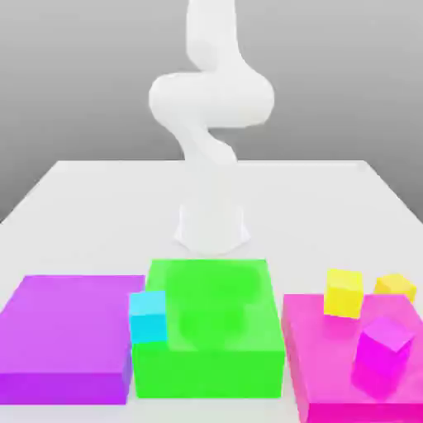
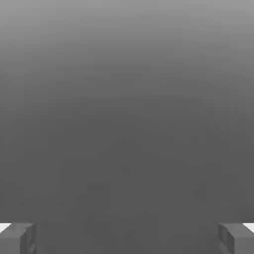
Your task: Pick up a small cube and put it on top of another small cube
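White flat table (image 1: 99, 194): matte, plain, rectangular; its far edge runs straight across the exterior view, its side edges slant outward toward the camera. The far half lies bare around the arm's base.

White robot arm (image 1: 211, 99): smooth, rounded links, rising from a base behind the green block and bending out of the top of the exterior view.

Gripper (image 2: 127, 239): released, its two grey squared fingertips (image 2: 17, 239) standing far apart at opposite corners of the hand view, with plain grey ground between them and nothing held.

Large green flat block (image 1: 211, 330): glossy, square-edged, centred at the near side of the table; soft shadows lie on its top face.

Large purple flat block (image 1: 66, 335): low slab at the exterior view's left, just beside the green block.

Large magenta flat block (image 1: 326, 363): low slab at the exterior view's right, a narrow gap separating it from the green block.

Small cyan cube (image 1: 149, 316): plain faces, sitting at the seam between the purple and green blocks, on top of the green block's left edge.

Small lemon-yellow cube (image 1: 344, 292): plain, at the far edge of the magenta block.

Small golden-yellow cube (image 1: 396, 287): slightly orange, plain faces, at the far right corner of the magenta block, apart from the lemon-yellow one.

Small magenta cube (image 1: 383, 345): tilted, resting on the magenta block's top.
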Controlling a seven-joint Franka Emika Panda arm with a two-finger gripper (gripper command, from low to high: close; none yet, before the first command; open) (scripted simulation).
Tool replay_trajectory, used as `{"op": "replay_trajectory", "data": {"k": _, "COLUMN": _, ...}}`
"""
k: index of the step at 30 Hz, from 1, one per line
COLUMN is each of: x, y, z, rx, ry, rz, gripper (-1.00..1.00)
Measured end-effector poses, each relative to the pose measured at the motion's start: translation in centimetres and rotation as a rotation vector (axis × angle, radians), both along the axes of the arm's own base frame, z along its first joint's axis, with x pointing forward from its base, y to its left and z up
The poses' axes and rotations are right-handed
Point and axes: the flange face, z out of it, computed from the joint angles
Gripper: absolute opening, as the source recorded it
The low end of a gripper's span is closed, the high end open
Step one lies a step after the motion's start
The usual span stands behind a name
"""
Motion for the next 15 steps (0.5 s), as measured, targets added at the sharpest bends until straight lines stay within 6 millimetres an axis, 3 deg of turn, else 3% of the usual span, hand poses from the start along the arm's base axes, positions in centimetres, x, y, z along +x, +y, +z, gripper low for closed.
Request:
{"op": "replay_trajectory", "data": {"k": 3, "x": 2.7, "y": 4.6, "z": -5.3, "rx": -0.07, "ry": 0.077, "rz": 0.188, "gripper": 0.0}}
{"op": "replay_trajectory", "data": {"k": 7, "x": 4.3, "y": 11.0, "z": -12.5, "rx": -0.165, "ry": 0.165, "rz": 0.433, "gripper": 0.0}}
{"op": "replay_trajectory", "data": {"k": 11, "x": 3.7, "y": 17.4, "z": -20.0, "rx": -0.263, "ry": 0.242, "rz": 0.682, "gripper": 0.0}}
{"op": "replay_trajectory", "data": {"k": 15, "x": 1.1, "y": 23.2, "z": -27.5, "rx": -0.366, "ry": 0.311, "rz": 0.934, "gripper": 0.0}}
